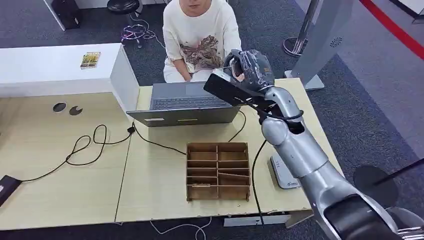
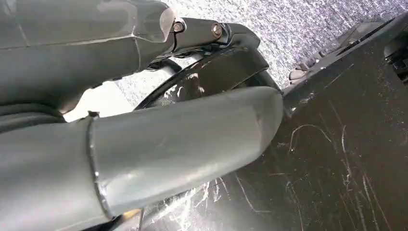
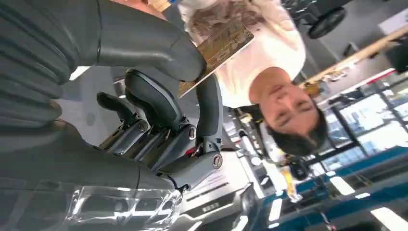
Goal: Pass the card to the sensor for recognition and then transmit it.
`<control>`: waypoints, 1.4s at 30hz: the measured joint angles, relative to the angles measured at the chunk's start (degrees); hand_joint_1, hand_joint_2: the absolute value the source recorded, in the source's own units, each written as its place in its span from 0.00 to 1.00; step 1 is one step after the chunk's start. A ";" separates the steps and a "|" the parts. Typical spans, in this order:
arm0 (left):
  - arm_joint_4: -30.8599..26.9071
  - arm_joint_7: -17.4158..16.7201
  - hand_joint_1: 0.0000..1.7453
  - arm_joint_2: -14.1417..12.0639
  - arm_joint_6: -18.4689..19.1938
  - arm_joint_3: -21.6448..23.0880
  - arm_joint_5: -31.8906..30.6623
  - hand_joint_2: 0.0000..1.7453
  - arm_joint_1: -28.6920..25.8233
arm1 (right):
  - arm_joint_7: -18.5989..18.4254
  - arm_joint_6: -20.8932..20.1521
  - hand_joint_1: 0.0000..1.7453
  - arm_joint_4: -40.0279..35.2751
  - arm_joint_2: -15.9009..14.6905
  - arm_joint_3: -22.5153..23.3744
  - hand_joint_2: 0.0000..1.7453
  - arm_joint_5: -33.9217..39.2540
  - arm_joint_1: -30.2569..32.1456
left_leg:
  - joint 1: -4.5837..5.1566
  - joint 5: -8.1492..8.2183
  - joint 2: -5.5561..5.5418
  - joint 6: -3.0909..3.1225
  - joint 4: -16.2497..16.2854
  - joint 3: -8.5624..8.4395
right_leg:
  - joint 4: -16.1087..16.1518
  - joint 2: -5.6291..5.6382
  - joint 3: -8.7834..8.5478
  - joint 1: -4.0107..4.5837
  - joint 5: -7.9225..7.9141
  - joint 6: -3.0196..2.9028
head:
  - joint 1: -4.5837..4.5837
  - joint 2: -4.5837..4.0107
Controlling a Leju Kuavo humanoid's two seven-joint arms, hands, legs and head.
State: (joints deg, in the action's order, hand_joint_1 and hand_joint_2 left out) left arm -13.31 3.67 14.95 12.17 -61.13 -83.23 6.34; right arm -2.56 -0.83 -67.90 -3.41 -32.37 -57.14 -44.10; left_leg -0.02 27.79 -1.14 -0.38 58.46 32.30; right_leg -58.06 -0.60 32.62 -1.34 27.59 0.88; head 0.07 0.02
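Note:
My right hand is raised above the far right of the table, just in front of a seated person. It pinches a yellowish printed card between its thumb and a finger, and the card's free end points toward the person. The flat grey-white sensor lies on the table by the right edge, partly behind my right forearm and well below the hand. My left hand hangs low over a dark surface, fingers apart and holding nothing.
A grey laptop sits open in front of the person. A wooden compartment box stands mid-table beside the sensor. Black cables run across the left tabletop. Another card lies on the white counter at far left.

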 joint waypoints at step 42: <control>0.00 -0.98 0.00 -0.22 0.61 2.08 -0.46 0.00 0.22 | -1.00 -0.59 1.00 25.07 2.34 11.58 1.00 -6.31 -8.24 | 0.00 0.00 -0.02 0.00 0.02 0.00 | 0.00 -0.02 0.00 0.00 -0.03 -0.01 | -0.02 0.00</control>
State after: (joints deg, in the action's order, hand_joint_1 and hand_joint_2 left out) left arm -13.31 2.69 14.73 12.79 -59.06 -83.69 6.56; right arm -3.56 -1.42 -42.84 -1.07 -20.79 -63.45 -52.34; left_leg -0.02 27.79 -1.16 -0.39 58.48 32.31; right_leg -58.06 -0.62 32.63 -1.34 27.56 0.88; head 0.04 0.02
